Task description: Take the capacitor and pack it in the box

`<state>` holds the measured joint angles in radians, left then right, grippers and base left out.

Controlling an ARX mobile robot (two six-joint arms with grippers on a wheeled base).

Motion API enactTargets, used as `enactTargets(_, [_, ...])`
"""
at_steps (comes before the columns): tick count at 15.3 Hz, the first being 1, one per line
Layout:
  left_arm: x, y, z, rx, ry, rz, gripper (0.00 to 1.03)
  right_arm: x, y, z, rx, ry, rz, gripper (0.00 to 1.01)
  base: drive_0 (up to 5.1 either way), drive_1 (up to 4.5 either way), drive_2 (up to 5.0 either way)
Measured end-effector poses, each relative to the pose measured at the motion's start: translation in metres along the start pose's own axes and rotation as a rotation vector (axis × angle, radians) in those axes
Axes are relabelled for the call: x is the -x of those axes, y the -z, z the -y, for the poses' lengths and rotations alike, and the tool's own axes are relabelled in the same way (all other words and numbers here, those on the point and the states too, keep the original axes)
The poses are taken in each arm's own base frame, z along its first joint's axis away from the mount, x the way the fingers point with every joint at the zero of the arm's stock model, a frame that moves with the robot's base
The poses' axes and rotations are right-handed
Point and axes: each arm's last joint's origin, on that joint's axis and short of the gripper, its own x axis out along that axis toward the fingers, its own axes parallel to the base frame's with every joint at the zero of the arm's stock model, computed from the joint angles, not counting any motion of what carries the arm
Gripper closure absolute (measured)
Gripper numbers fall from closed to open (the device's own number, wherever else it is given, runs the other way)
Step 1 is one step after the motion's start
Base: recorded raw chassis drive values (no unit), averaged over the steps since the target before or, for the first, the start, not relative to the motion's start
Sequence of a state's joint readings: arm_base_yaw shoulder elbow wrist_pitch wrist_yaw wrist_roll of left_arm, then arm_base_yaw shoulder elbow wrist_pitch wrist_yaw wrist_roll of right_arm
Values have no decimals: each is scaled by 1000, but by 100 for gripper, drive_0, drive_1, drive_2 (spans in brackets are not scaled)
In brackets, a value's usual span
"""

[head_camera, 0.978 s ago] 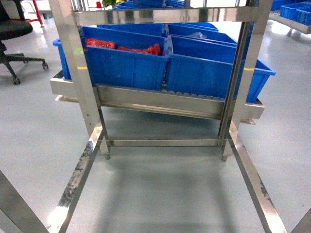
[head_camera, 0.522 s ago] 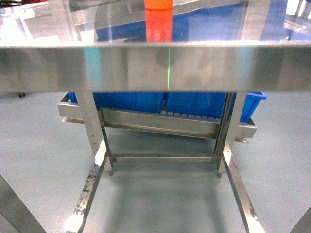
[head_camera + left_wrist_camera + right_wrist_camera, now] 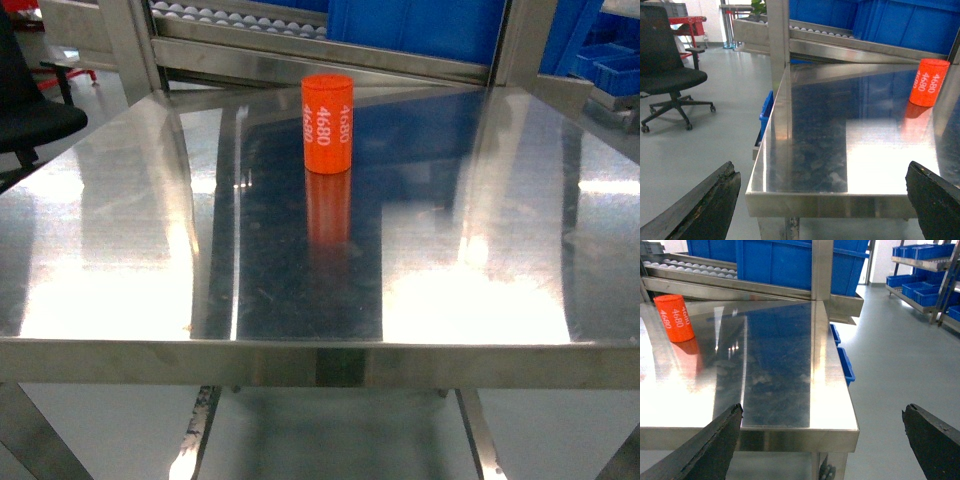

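The capacitor (image 3: 328, 122) is an orange cylinder printed "4680", standing upright on the steel table (image 3: 300, 290) toward its far middle. Neither gripper shows in the head view. In the left wrist view my left gripper (image 3: 821, 166) is open and empty, level with the table's front-left edge, with the capacitor (image 3: 928, 82) far off to the right. In the right wrist view my right gripper (image 3: 823, 409) is open and empty at the front-right corner, and the capacitor (image 3: 674, 317) stands far to the left. The box is out of view.
Blue bins (image 3: 420, 25) sit on a roller rack (image 3: 300, 50) behind the table. A black office chair (image 3: 670, 75) stands on the floor to the left. More blue bins on shelving (image 3: 920, 275) stand at the right. Steel uprights (image 3: 821, 270) rise at the table's back corners.
The head view has risen from below the table to above its top, so the tabletop and the capacitor on it now show in full.
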<state>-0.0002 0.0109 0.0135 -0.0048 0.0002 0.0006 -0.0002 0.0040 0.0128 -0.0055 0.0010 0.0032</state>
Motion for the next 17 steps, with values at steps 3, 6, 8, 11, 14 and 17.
enactTargets(3, [0,0,0,0,-1,0,5,0,0,0,2,-1,-1,3,0,0,0])
enactTargets(6, [0,0,0,0,0,4,5,0,0,0,1,-1,5,3,0,0,0])
enactTargets(8, [0,0,0,0,0,-1,5,0,0,0,1,-1,-1,3,0,0,0])
enactTargets(11, [0,0,0,0,-1,1,5,0,0,0,1,0,0,3,0,0,0])
enactTargets(14, [0,0,0,0,-1,1,5,0,0,0,1,0,0,3,0,0,0])
enactTargets(17, [0,0,0,0,0,0,5,0,0,0,1,-1,0,3,0,0,0])
